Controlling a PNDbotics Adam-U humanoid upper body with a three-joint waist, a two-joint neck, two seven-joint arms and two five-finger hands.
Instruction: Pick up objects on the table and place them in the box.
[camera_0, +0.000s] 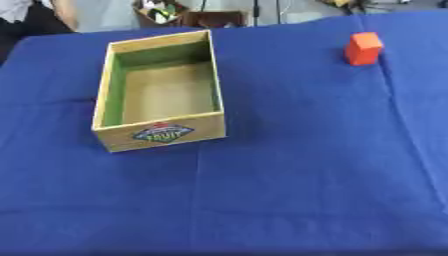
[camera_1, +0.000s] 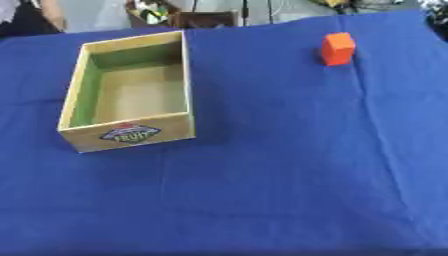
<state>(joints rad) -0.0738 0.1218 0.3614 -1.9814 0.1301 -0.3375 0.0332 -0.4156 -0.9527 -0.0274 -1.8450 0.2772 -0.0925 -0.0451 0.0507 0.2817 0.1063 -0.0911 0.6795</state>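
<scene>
Blue cloth table (camera_0: 289, 190), small orange block (camera_0: 362, 48) upright, open wooden box (camera_0: 158, 134) well apart, no robot hand visible.

Blue cloth (camera_0: 289, 190) over the whole tabletop, creased with faint fold lines. Beyond the far edge, a brown crate (camera_0: 188, 16) of mixed bits, cables on pale floor (camera_0: 105, 17), dark clutter at the upper right corner (camera_1: 435, 12).

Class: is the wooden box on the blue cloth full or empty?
Empty: the box shows only its bare floor; the orange block stands outside.
</scene>
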